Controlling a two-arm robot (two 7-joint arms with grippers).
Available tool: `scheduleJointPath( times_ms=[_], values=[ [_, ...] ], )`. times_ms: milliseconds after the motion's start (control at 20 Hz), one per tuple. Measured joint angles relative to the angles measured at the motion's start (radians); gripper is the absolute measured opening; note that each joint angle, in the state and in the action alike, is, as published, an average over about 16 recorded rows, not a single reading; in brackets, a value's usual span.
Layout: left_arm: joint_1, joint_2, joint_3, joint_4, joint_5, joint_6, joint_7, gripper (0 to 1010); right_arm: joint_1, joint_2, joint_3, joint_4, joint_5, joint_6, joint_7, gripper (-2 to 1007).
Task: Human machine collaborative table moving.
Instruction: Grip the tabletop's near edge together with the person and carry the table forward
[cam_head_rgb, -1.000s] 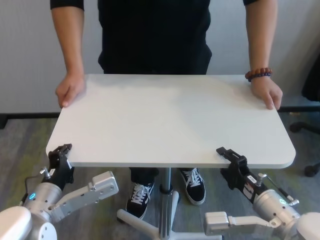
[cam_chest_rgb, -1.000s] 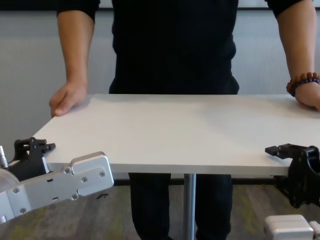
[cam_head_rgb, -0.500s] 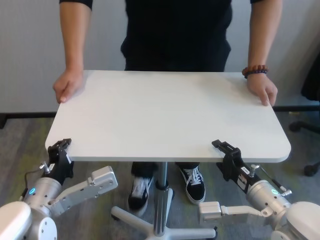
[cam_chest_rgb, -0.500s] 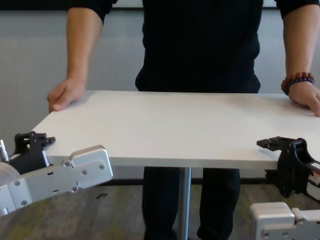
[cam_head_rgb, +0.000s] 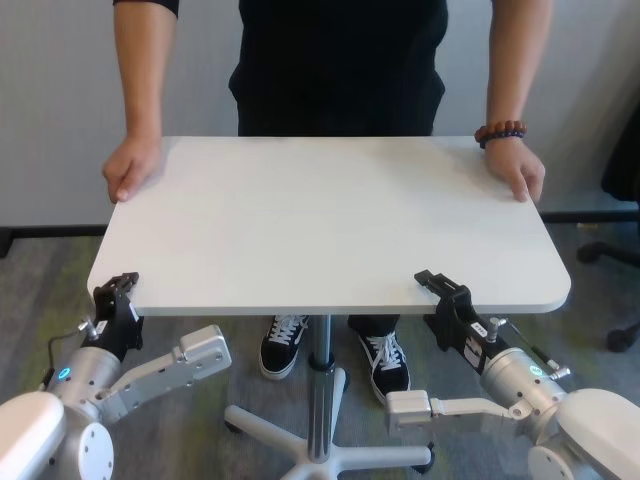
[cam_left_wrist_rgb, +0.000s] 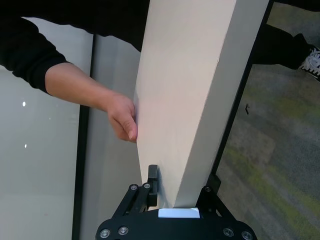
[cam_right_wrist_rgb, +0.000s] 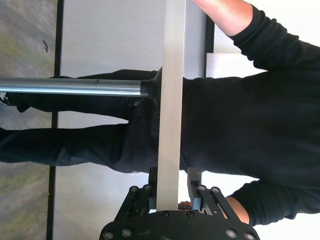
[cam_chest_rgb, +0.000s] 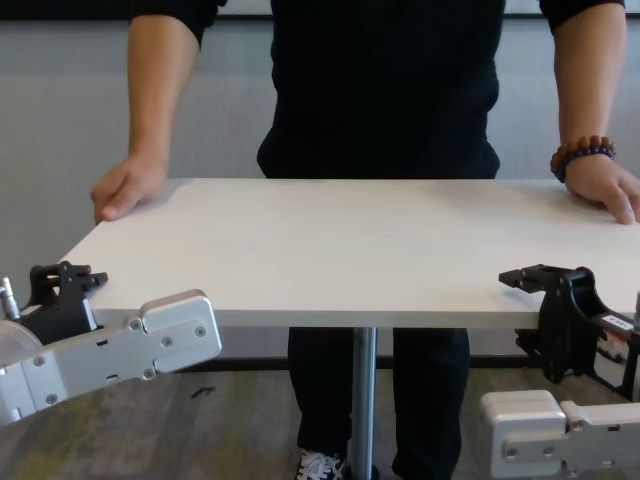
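Clamping the white table (cam_head_rgb: 330, 215) near edge: left gripper (cam_head_rgb: 116, 300) lower left, right gripper (cam_head_rgb: 447, 300) lower right; human (cam_head_rgb: 340, 60) holds far corners.

You get bright, even room light from above the counter (cam_head_rgb: 330, 220); its white top reads flat, without hot glare. Beneath the counter a soft shadow darkens the floor and the pole (cam_head_rgb: 320, 390). In both wrist views the counter's edge nearest the lens looks soft, and the person (cam_chest_rgb: 385, 90) behind it stays fairly sharp.
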Motion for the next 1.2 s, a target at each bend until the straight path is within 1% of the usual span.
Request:
scheduleJointPath(
  times_ms=[250, 650, 1200],
  values=[
    [-0.028, -0.013, 0.003, 0.049, 0.008, -0.012, 0.009, 121, 0.03, -0.016, -0.011, 0.048, 0.004, -0.007, -0.012, 352],
    [-0.075, -0.032, 0.017, 0.127, 0.015, -0.027, 0.025, 117, 0.074, -0.041, -0.027, 0.128, 0.012, -0.019, -0.031, 354],
    [-0.125, -0.051, 0.04, 0.218, 0.018, -0.035, 0.048, 115, 0.114, -0.069, -0.053, 0.212, 0.019, -0.033, -0.054, 354]
  ],
)
